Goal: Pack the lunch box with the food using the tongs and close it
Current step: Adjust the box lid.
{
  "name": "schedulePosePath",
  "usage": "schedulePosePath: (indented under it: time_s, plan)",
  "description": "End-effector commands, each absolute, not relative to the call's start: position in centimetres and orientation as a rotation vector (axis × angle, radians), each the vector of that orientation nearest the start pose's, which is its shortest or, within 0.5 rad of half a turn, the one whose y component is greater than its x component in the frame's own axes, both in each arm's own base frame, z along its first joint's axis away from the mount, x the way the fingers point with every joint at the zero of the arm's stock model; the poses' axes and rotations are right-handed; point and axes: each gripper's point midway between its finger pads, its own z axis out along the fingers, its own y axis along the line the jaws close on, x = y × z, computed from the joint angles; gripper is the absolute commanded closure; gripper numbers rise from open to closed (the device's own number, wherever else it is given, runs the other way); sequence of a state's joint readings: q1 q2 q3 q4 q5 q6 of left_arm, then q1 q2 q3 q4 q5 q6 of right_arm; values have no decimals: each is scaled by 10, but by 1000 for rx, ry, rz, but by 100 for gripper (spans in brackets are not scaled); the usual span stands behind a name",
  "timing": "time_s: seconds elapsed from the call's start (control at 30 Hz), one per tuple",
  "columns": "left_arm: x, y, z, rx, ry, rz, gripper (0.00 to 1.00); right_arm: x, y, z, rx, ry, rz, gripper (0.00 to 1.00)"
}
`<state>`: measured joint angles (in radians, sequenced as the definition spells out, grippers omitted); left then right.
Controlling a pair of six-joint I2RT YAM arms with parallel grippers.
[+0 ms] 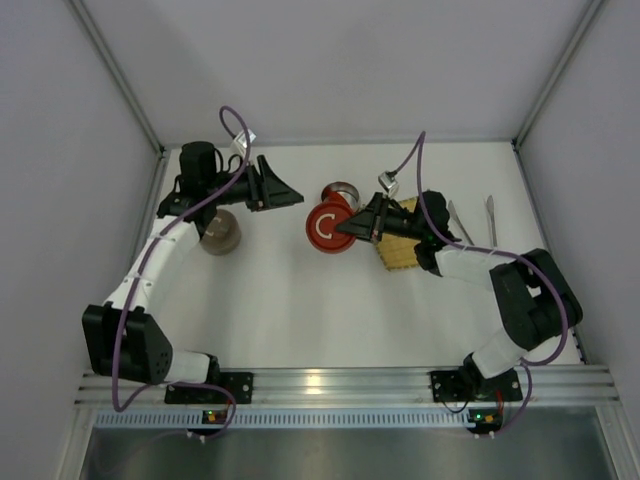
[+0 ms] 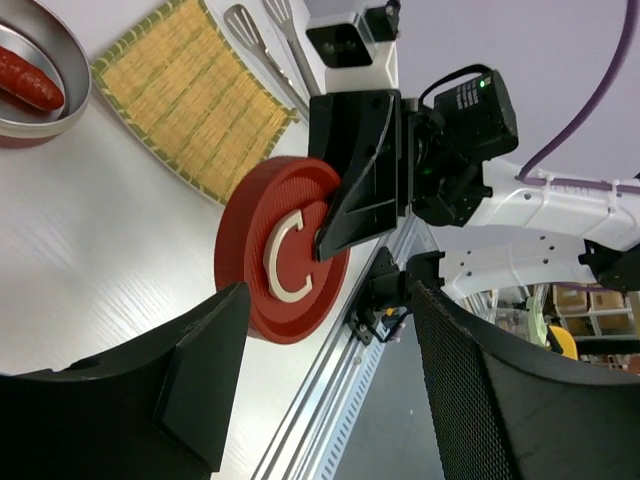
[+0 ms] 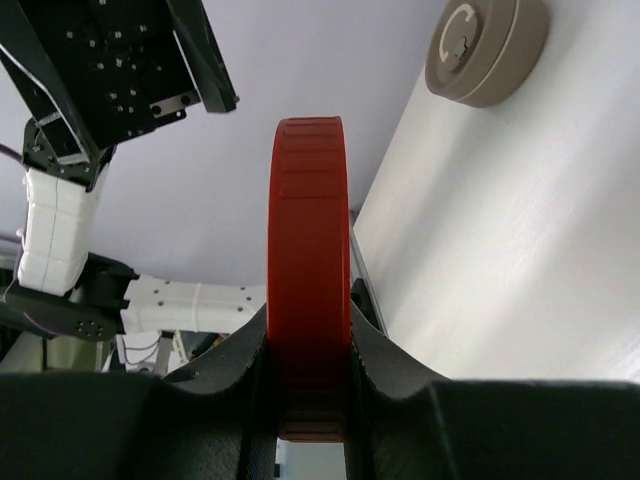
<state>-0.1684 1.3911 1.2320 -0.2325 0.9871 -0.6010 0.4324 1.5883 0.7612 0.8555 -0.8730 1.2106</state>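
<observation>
Tongs (image 1: 491, 218) lie unheld at right, seemingly slightly spread, while the right gripper's (image 1: 350, 226) thin edge pinch risks the red lid (image 1: 323, 228) pivoting loose.

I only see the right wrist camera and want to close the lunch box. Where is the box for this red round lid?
Observer: The round silver metal tin stands just beyond the red round lid, on its far side in the top view.
Operator: Is food inside?
Observer: One small red sausage-shaped piece lies in it.
Operator: Where are the tongs?
Observer: The slim silver metal tongs lie beside the yellow bamboo mat, untouched.
</observation>
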Motion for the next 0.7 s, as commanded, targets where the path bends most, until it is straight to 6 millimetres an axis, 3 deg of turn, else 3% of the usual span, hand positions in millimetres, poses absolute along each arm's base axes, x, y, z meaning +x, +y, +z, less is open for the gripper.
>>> schedulePosePath:
  time_s: [0.0, 0.13, 0.23, 0.67]
  plan:
    - [304, -218, 302, 309, 2087, -1424, 30, 296, 302, 250, -106, 1841, 1797, 100]
    - [287, -248, 286, 386, 2138, -1408, 30, 302, 303, 241, -67, 1878, 1781, 100]
    - [287, -257, 281, 426, 2151, -1342, 29, 300, 303, 243, -77, 1875, 1779, 100]
    - [307, -261, 265, 370, 2222, -1225, 28, 297, 308, 252, -143, 1852, 1777, 100]
